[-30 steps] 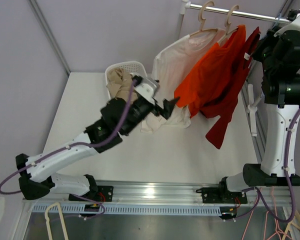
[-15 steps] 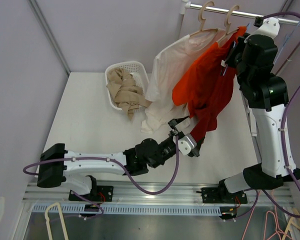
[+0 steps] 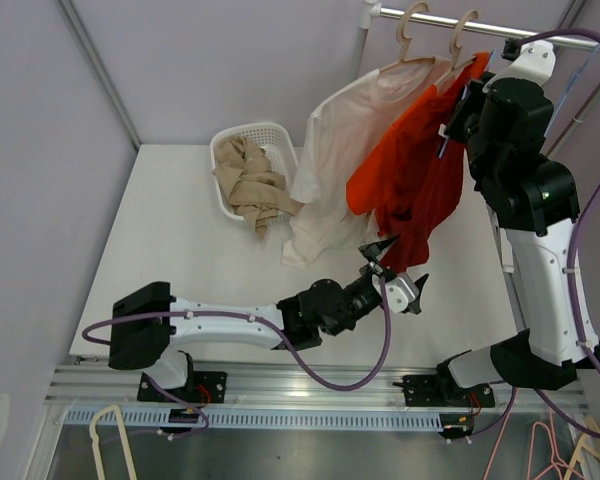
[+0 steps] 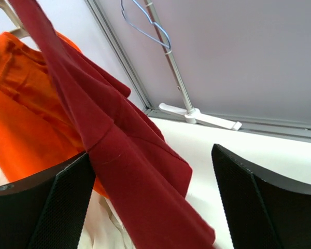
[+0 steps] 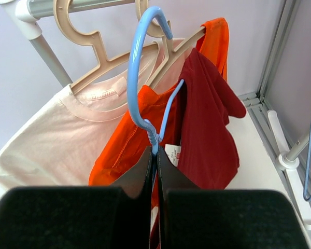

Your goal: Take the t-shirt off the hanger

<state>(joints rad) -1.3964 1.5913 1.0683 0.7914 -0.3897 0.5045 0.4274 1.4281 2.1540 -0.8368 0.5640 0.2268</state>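
In the right wrist view the blue hanger (image 5: 137, 72) below its neck and the dark red t-shirt's (image 5: 210, 135) lower hem are hidden behind the right gripper's (image 5: 155, 155) 2 black fingers (image 5: 62, 218), while in the left wrist view that shirt is cut off at the top and bottom edges.

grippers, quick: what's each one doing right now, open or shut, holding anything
Left gripper: open, jaws either side of the dark red t-shirt, gripping nothing.
Right gripper: shut on the blue hanger, at its neck.
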